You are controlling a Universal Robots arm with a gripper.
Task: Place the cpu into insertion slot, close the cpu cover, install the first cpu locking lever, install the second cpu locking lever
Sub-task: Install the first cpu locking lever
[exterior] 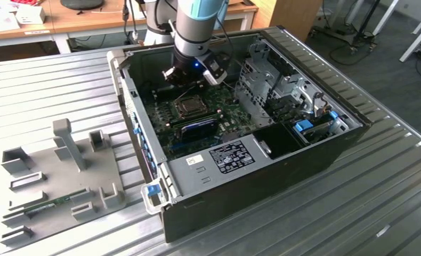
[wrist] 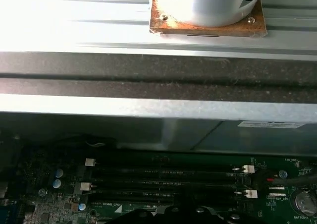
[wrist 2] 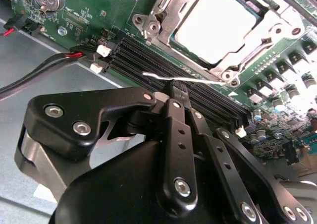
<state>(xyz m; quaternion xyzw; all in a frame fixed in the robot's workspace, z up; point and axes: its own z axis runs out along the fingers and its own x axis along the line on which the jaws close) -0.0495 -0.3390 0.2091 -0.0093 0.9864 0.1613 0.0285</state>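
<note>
A: Entry. Where is the cpu [wrist 2: 215, 23]?

B: Seated in the slot [exterior: 192, 113], flat, with its dull grey square top facing up. The slot is on the green board [wrist 2: 84, 6], inside the open case [exterior: 282, 176], which stands on the ribbed metal worktop [exterior: 381, 202].

A: Cover [wrist 2: 267, 30]?

B: Down. It is a thin, bright, stamped metal frame lying flat around the cpu, and the chip's top shows through its square window. Round screw heads sit at the frame's corners.

A: Gripper [wrist 2: 179, 87]?

B: Its black, matte fingers are pressed together, with bolted link bars fanning out behind them. The tips sit right at a lever [wrist 2: 158, 76]. I cannot tell whether they nip it.

A: Describe the lever.

B: It is a slim silvery rod with a flattened free end. It sticks out at an angle from a corner of the cover, above the long black memory slots [wrist 2: 148, 55].

A: Anything else nearby?

B: The first wrist view shows the memory slots with white latches at their ends, under a grey sheet-metal wall. A red and black cable [wrist 2: 44, 68] crosses the case floor to the board's edge, by the white latches.
</note>
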